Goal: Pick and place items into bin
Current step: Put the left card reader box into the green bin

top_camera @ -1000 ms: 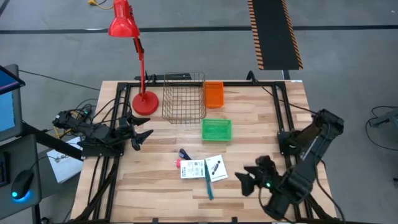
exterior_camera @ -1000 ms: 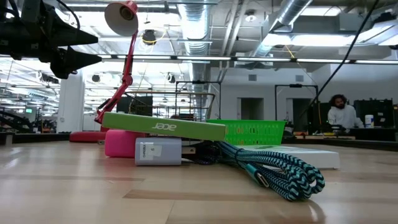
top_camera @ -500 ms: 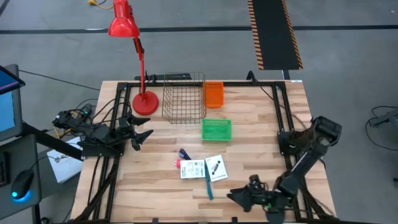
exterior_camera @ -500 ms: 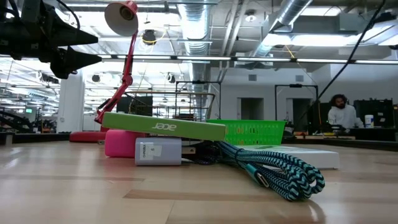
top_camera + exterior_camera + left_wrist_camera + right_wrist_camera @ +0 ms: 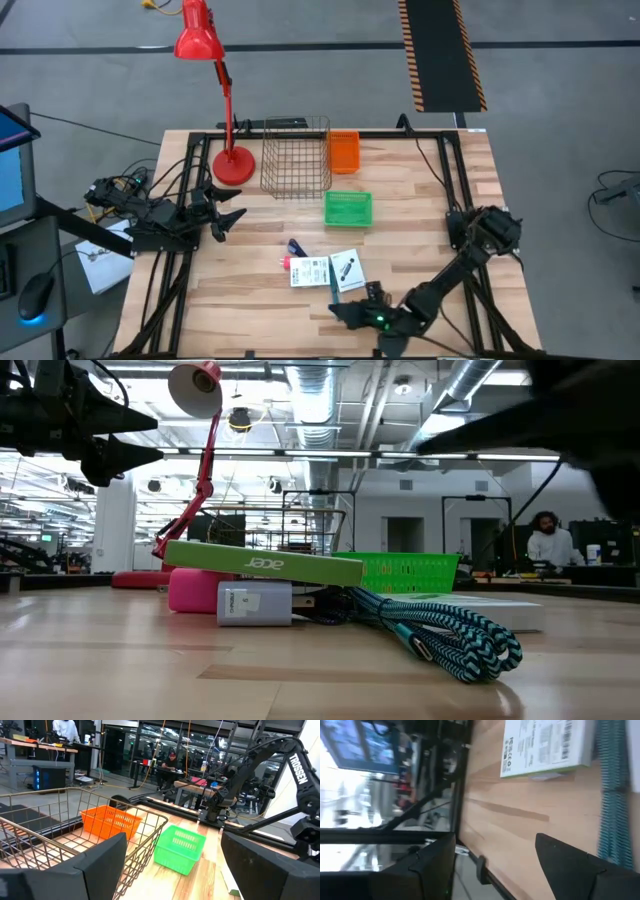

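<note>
The items lie in a cluster at the table's middle near side. They are a white box with green print (image 5: pixel 309 271), a white card with black print (image 5: pixel 347 270), a teal braided cable (image 5: pixel 335 297), a dark blue piece (image 5: pixel 296 247) and a small pink thing (image 5: pixel 285 262). The low view shows the box (image 5: pixel 265 565) resting on a pink block (image 5: pixel 190 590) and a grey-white charger (image 5: pixel 255 603), with the cable (image 5: pixel 440 635) coiled beside them. My right gripper (image 5: pixel 345 312) is open, low, just near-side and right of the cable. The box (image 5: pixel 545 745) and cable (image 5: pixel 610 785) lie ahead of it. My left gripper (image 5: pixel 228 218) waits open at the table's left.
A wire basket (image 5: pixel 296 155), an orange bin (image 5: pixel 343 151) and a green bin (image 5: pixel 348 208) stand at the far middle. A red desk lamp (image 5: pixel 232 160) stands to the basket's left. Black frame rails run along both sides. Bare wood lies around the cluster.
My right gripper has swung down toward the table's near edge, then toward the left edge, closing in on the item cluster with the arm stretched low. Its fingers have stayed open. The items have not moved.
</note>
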